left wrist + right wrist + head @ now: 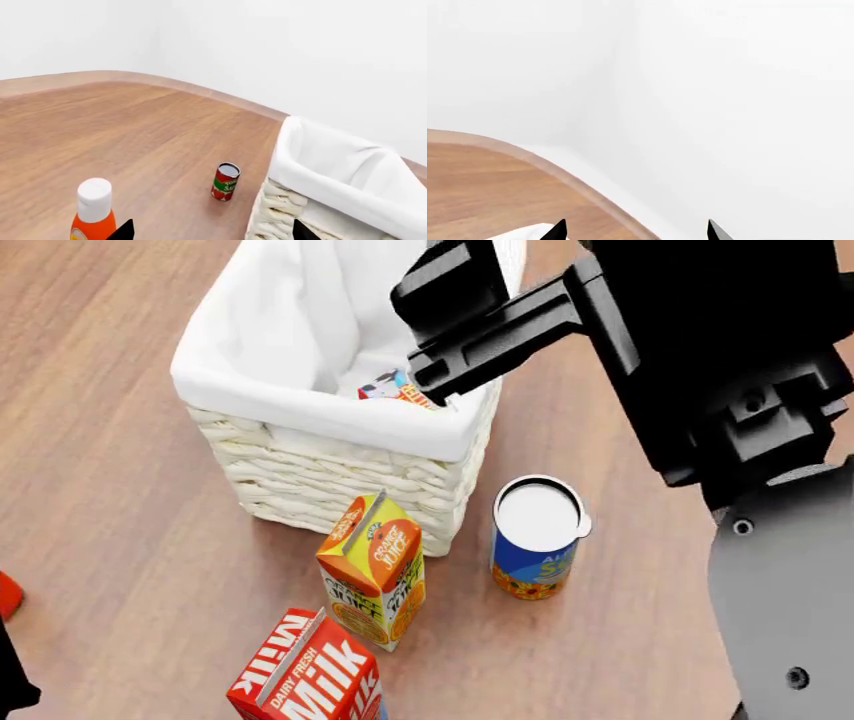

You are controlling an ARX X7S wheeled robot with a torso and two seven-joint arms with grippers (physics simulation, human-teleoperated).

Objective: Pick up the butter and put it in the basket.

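Your right gripper (447,360) hovers over the basket (267,370), fingers spread wide and empty, with what looks like the butter (396,388) lying inside at its 5 o'clock rim; withdrawing low could snag the liner and tip the juice carton (372,570).

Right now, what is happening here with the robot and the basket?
The robot's right arm reaches over the large white wicker basket with the cloth liner. A small red-orange box, probably the butter, already lies inside it. The right gripper seems open and empty. The juice carton, milk carton and can stand untouched.
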